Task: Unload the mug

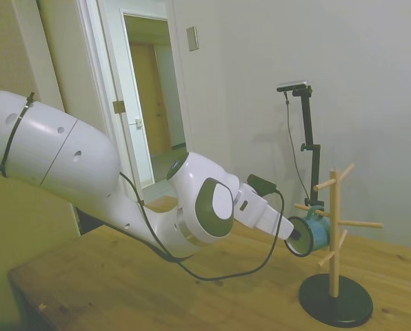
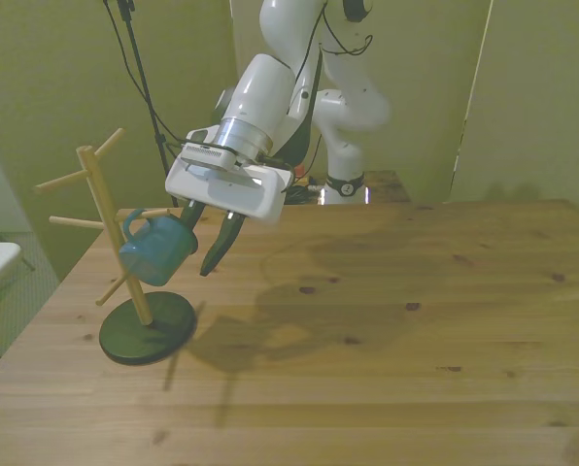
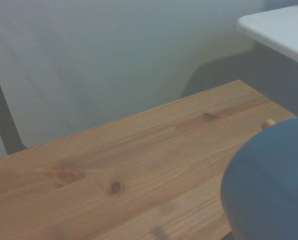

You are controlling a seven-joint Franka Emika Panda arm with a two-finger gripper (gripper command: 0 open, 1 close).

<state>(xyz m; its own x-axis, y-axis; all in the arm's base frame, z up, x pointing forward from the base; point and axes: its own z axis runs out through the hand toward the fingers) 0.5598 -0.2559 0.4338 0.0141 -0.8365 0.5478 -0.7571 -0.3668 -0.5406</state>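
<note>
The mug [image 2: 159, 251] is seen at left-centre of the front view, tilted, hung by its loop handle on a peg of the wooden mug tree [image 2: 103, 209]. In the side view the mug [image 1: 312, 233] is at right-centre, its open mouth turned toward the arm, its base end toward the tree's post [image 1: 334, 227]. The gripper [image 2: 208, 240] is seen spread open around the mug's mouth end; one dark finger [image 2: 222, 246] is visible on the front view's right of the mug, and contact cannot be confirmed. The tree's dark round base [image 2: 147, 328] is set on the wooden table [image 2: 387, 349] near its left edge. In the wrist view a blurred blue mug body [image 3: 269, 185] fills the lower right corner over table planks [image 3: 114, 165].
</note>
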